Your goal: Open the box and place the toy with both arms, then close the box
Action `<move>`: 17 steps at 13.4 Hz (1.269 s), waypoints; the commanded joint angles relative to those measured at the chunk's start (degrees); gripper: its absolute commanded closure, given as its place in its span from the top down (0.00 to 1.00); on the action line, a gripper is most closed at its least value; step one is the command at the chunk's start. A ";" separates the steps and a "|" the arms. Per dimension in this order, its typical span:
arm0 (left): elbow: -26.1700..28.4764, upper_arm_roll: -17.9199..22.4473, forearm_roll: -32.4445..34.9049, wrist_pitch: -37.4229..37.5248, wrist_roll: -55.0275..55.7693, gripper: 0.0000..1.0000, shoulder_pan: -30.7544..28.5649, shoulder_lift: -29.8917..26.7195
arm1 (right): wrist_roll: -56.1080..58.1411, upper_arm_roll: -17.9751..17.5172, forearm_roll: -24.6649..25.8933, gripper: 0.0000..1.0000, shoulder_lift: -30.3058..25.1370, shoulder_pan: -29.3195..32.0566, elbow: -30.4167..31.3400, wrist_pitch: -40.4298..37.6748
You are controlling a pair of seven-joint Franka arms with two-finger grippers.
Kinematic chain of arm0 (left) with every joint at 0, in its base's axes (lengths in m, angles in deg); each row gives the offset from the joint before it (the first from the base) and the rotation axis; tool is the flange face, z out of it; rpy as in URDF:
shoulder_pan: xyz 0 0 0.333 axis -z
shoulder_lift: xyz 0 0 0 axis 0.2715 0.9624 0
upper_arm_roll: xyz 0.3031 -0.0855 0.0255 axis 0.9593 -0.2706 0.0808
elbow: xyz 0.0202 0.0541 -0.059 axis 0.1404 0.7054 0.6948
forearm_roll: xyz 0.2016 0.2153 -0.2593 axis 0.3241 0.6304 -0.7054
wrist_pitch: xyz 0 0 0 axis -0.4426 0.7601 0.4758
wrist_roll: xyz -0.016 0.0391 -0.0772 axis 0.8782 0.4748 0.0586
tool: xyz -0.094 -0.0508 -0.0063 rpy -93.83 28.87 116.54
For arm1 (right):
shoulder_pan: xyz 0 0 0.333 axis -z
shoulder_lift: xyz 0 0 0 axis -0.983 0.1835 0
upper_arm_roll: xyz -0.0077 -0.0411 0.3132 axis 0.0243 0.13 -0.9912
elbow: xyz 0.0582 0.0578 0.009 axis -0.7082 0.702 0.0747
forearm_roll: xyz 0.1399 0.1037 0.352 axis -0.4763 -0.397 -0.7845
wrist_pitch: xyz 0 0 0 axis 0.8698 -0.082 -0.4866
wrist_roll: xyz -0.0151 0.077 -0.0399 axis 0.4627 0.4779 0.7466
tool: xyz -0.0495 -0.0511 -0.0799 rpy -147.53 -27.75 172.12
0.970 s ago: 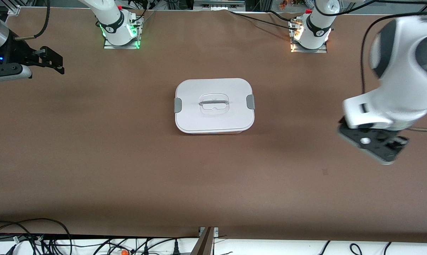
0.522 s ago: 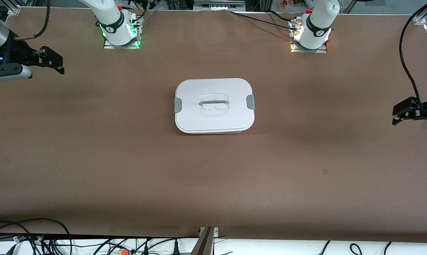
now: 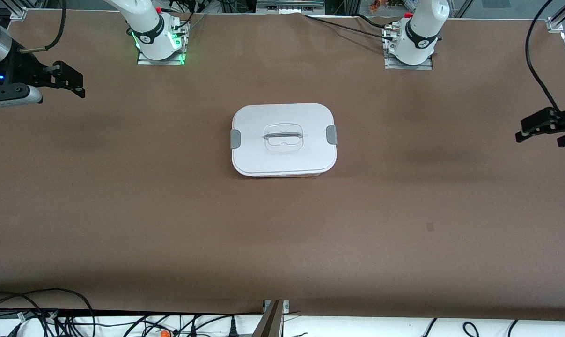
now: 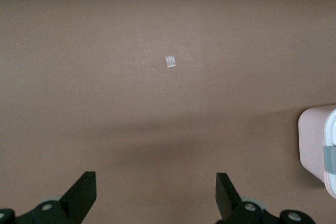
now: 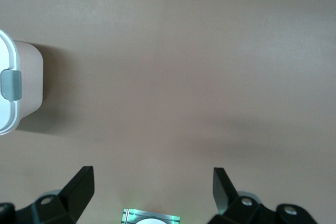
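Observation:
The box (image 3: pixel 283 139) sits at the middle of the brown table with its white lid on, a grey clip (image 3: pixel 331 134) at each end and a clear handle (image 3: pixel 283 136) on top. Its pale pink wall shows in the left wrist view (image 4: pixel 315 145) and the right wrist view (image 5: pixel 27 80). The toy is out of view. My left gripper (image 3: pixel 542 130) is open and empty, up over the left arm's end of the table. My right gripper (image 3: pixel 69 83) is open and empty, up over the right arm's end.
The two arm bases (image 3: pixel 158 35) (image 3: pixel 411 40) stand along the table's edge farthest from the front camera. A small pale mark (image 3: pixel 430 227) lies on the table, also in the left wrist view (image 4: pixel 170 62). Cables (image 3: pixel 53 318) hang below the near edge.
The left arm swung a short way over its end of the table at the same height; its base light went out. The right arm and box have not moved.

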 commanded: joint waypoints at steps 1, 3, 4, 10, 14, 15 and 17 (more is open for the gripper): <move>3.50 -2.98 3.15 -1.56 1.65 1.00 -0.79 -3.00 | 0.69 -0.34 0.00 1.00 -0.30 0.45 -0.59 -0.92; 2.89 -2.64 3.32 -1.47 1.92 1.00 -0.35 -1.78 | 0.69 -0.34 0.00 1.00 -0.30 0.45 -0.59 -0.66; 2.37 -2.55 3.23 -1.56 1.92 1.00 -0.96 -0.46 | 0.69 -0.34 0.00 1.00 -0.30 0.45 -0.59 -0.66; 0.16 -2.90 3.32 -1.47 2.01 1.00 -0.61 1.40 | 0.69 -0.51 0.08 1.00 0.05 0.37 -0.51 -0.40; 0.07 -2.90 3.23 -0.68 2.01 1.00 -0.70 1.40 | 0.78 -0.51 0.08 1.00 0.22 0.37 -0.51 -0.40; 0.08 -2.90 3.15 -0.68 2.01 1.00 -0.79 1.40 | 0.78 -0.51 0.17 1.00 0.22 0.37 -0.51 -0.31; 0.08 -2.90 3.15 -0.68 2.01 1.00 -0.88 1.31 | 0.69 -0.60 0.17 1.00 0.31 0.28 -0.51 -0.14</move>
